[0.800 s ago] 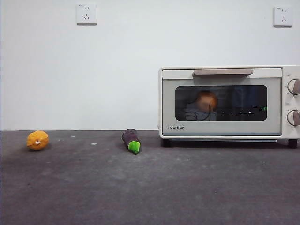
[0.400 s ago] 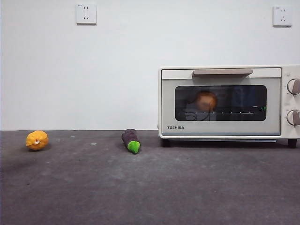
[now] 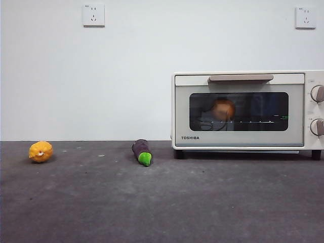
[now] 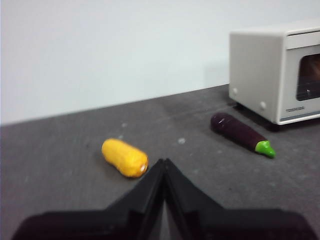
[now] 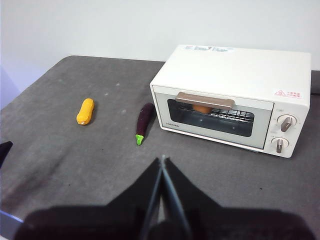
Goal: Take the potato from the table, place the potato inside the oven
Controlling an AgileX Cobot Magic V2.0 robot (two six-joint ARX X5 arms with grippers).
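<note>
The potato (image 3: 223, 109) shows as an orange-brown lump behind the dark glass of the cream-white oven (image 3: 243, 110), on its wire rack; the right wrist view catches the potato (image 5: 202, 108) just under the handle. The oven door is closed. The oven (image 5: 232, 95) stands on the dark grey table (image 3: 162, 202). My left gripper (image 4: 164, 162) is shut, low over the table near the yellow fruit. High and back from the oven, my right gripper (image 5: 162, 160) is shut. Neither gripper holds anything.
A small yellow-orange lumpy fruit (image 3: 40, 151) lies at the table's left. A dark purple eggplant (image 3: 142, 151) with a green tip lies just left of the oven. Two wall sockets (image 3: 93, 14) sit on the white wall behind.
</note>
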